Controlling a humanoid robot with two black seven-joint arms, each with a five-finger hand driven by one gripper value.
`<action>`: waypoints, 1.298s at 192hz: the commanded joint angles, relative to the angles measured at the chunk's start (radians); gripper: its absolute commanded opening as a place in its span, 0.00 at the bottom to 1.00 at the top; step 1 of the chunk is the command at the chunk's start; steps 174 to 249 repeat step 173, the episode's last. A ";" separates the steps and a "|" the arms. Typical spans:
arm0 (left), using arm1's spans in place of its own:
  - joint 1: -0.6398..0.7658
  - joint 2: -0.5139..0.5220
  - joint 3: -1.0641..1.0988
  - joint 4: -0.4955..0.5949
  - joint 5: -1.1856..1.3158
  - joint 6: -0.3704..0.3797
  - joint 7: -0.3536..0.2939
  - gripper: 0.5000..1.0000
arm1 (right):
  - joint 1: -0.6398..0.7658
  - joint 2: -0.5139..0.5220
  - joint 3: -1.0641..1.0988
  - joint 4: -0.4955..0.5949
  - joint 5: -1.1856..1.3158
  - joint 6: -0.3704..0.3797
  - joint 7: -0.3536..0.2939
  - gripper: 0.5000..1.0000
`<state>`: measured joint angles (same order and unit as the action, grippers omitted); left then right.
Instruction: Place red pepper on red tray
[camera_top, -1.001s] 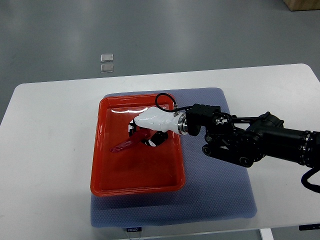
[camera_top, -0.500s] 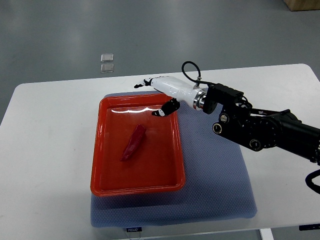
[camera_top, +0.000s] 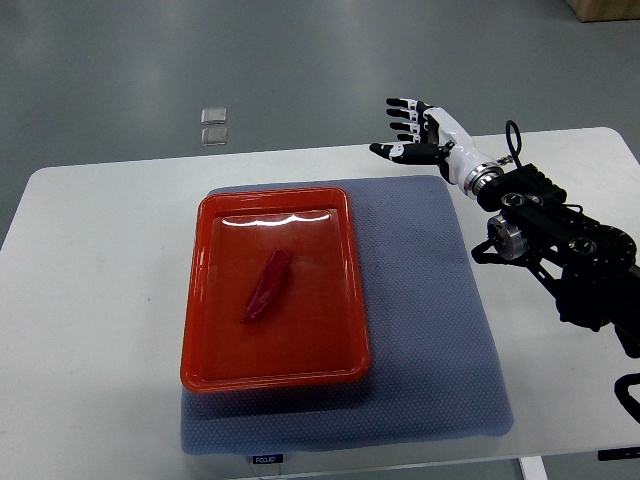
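A red pepper (camera_top: 266, 285) lies flat inside the red tray (camera_top: 205, 330), near its middle, pointing from upper right to lower left. The tray rests on a blue-grey mat (camera_top: 430, 300). My right hand (camera_top: 415, 130) is raised above the table's far edge, well to the upper right of the tray. Its fingers (camera_top: 402, 115) are spread and it holds nothing. Its black arm (camera_top: 560, 245) comes in from the right edge. The left arm is out of view.
The white table (camera_top: 90, 300) carries the mat and tray. Two small clear squares (camera_top: 213, 124) lie on the grey floor beyond the table's far edge. A brown box corner (camera_top: 605, 8) shows at the top right.
My right hand let go of the pepper in the tray, then lifted and drew back up and to the right, away from the tray. The pepper stays lying in the tray.
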<state>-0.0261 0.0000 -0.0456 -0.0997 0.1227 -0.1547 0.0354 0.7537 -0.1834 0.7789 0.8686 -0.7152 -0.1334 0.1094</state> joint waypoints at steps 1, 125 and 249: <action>0.000 0.000 0.001 0.000 0.000 0.000 0.000 1.00 | -0.008 0.004 0.042 -0.025 0.131 -0.006 -0.001 0.70; 0.000 0.000 0.000 0.000 0.000 0.000 -0.002 1.00 | -0.034 0.027 0.138 -0.112 0.276 -0.017 0.012 0.83; 0.000 0.000 0.001 0.000 0.000 0.001 0.000 1.00 | -0.077 0.081 0.226 -0.109 0.263 -0.017 0.013 0.83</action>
